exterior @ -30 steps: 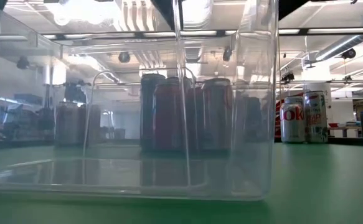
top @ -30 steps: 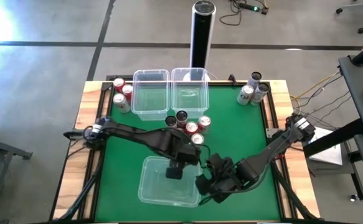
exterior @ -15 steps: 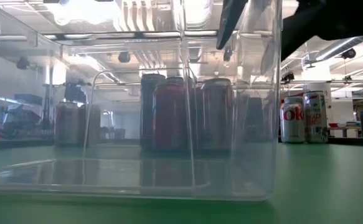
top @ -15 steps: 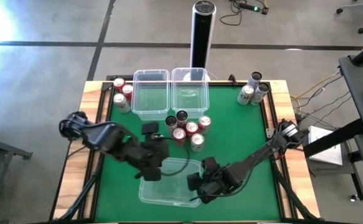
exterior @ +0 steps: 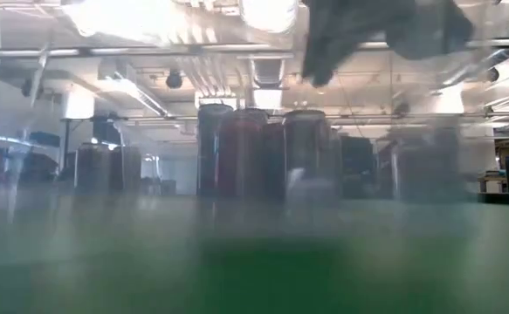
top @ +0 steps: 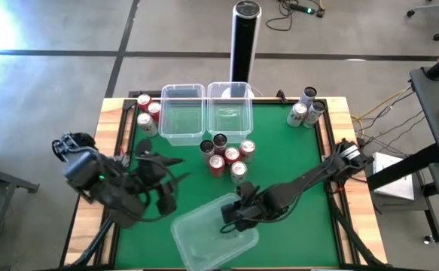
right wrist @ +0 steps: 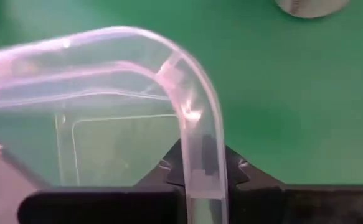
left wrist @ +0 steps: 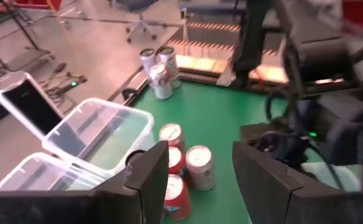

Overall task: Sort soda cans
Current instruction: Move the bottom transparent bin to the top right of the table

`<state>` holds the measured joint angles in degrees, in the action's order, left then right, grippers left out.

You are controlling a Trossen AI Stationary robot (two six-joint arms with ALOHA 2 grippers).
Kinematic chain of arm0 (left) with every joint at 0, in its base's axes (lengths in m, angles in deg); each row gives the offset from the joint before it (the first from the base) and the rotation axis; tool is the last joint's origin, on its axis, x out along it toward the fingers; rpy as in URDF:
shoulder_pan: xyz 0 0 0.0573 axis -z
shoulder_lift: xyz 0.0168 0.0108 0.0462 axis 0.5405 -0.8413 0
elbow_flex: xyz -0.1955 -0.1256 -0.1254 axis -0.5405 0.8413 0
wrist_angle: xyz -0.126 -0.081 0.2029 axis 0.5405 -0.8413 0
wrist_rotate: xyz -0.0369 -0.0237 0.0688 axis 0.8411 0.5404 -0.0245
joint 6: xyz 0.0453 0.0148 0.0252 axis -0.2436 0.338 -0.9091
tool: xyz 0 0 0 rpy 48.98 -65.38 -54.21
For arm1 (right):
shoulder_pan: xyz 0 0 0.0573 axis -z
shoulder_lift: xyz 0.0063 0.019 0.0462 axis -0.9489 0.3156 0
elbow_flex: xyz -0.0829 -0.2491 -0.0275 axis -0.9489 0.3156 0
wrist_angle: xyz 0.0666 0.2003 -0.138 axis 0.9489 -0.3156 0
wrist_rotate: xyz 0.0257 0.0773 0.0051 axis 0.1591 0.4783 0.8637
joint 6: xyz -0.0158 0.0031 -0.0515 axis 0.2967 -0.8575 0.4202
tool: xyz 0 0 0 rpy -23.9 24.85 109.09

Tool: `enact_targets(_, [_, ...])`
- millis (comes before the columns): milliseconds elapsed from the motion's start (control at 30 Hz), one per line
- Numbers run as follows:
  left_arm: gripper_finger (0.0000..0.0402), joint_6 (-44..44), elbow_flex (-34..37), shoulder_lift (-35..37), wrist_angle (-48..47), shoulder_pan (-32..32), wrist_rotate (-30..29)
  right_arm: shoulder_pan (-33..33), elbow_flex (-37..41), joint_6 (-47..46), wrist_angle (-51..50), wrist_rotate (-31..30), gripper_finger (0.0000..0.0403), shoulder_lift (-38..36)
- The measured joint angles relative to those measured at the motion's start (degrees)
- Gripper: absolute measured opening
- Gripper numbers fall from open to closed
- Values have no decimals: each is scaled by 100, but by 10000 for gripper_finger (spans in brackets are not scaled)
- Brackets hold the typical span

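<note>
From my station, the left gripper (top: 161, 181) hangs over the mat's left half with its fingers spread and nothing between them. Ahead of it, in the left wrist view, I see red cans (left wrist: 172, 186) standing upright, silver tops up. At the far left corner beyond that gripper, three cans (top: 147, 113) stand upright beside the left clear bin (top: 181, 114); a second clear bin (top: 229, 110) sits just beside the first.

Between the two grippers, and just beyond the right one, the middle cluster of cans (top: 227, 154) stands upright, long axes vertical, packed close together. In the low view these show as dark and red cylinders (exterior: 254, 161) standing on end.

The right gripper (top: 232, 217) is at the near middle of the mat, its fingers pinched on the rim of the near clear bin (top: 215, 241), which lies skewed to the table edges. In the right wrist view the bin's rim (right wrist: 197, 134) runs straight into the clamp.

Well away at the far right corner, three silver-white cans (top: 304, 109) stand upright.
</note>
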<state>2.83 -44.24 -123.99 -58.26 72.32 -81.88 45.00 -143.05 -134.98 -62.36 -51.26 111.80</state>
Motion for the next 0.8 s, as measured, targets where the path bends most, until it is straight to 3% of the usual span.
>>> enact_targets(233, [162,-686,-595,259,308,306,-762,190,-558,851,130,-250,21,-754])
enact_targets(533, [162,-2794,-460,1109,1958,386,-980,517,-1061,1442,-640,-2360,20,-2227])
enact_targets(667, [162,-3148,-453,1310,1933,373,-1165,651,-1040,463,-1797,-3718,20,-2824])
enact_targets(800, [162,-3155,-442,1348,1724,363,-1230,902,-998,-1840,-3593,-4724,22,-3167])
